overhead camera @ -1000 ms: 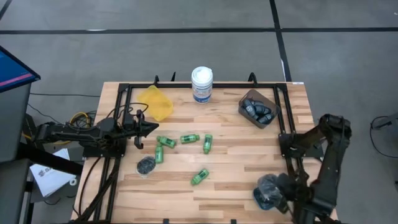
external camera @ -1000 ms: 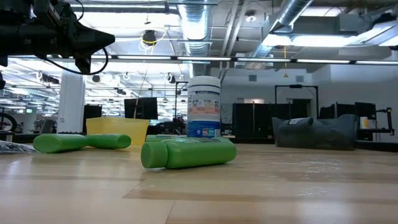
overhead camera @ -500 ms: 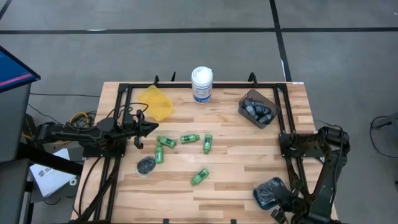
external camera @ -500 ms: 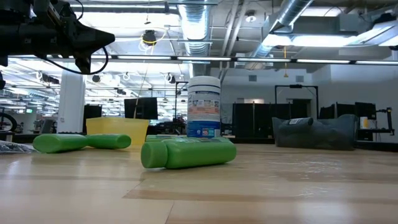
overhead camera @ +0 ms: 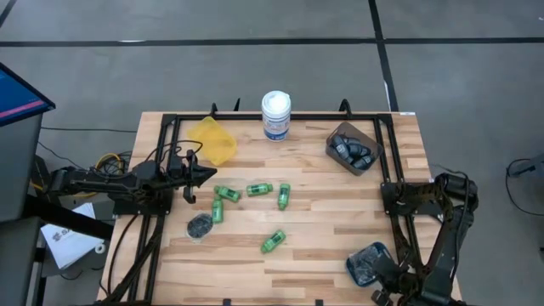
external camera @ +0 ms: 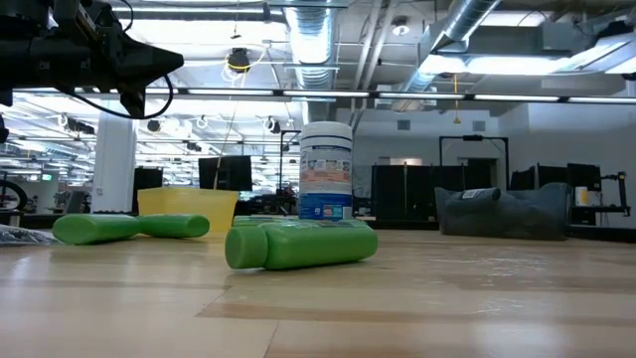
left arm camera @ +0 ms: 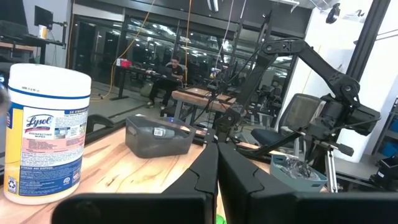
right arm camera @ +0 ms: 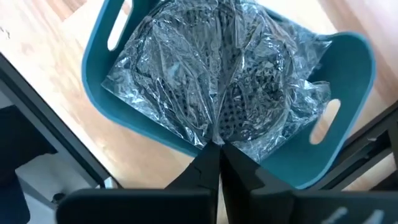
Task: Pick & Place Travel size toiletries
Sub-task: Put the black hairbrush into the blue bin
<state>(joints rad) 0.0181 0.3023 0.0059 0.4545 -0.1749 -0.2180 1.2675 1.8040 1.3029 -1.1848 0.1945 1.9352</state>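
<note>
Several bright green mini bottles (overhead camera: 259,188) lie on their sides mid-table; the low view shows one close up (external camera: 298,245). A flat dark disc in shiny wrap (overhead camera: 200,225) lies near them. Dark blue-grey mini bottles fill the brown bin (overhead camera: 353,149). More wrapped discs (right arm camera: 217,93) lie in the teal bin (overhead camera: 367,262). My left gripper (overhead camera: 206,174) is shut and hangs in the air left of the green bottles (left arm camera: 217,148). My right gripper (right arm camera: 214,149) is shut, above the teal bin's near side, at the table's near right corner (overhead camera: 384,287).
A yellow bin (overhead camera: 212,138) stands at the far left. A large white tub with a blue label (overhead camera: 275,115) stands at the far edge. Black frame rails (overhead camera: 161,170) run along the table's sides. Bare wood lies between the green bottles and the teal bin.
My right arm has come down over the teal bin and a little toward the table's near edge, folding in on itself, and more of the bin now shows. The wrapped item at my right gripper has gone down into the bin; my left arm and the other toiletries have kept still.
</note>
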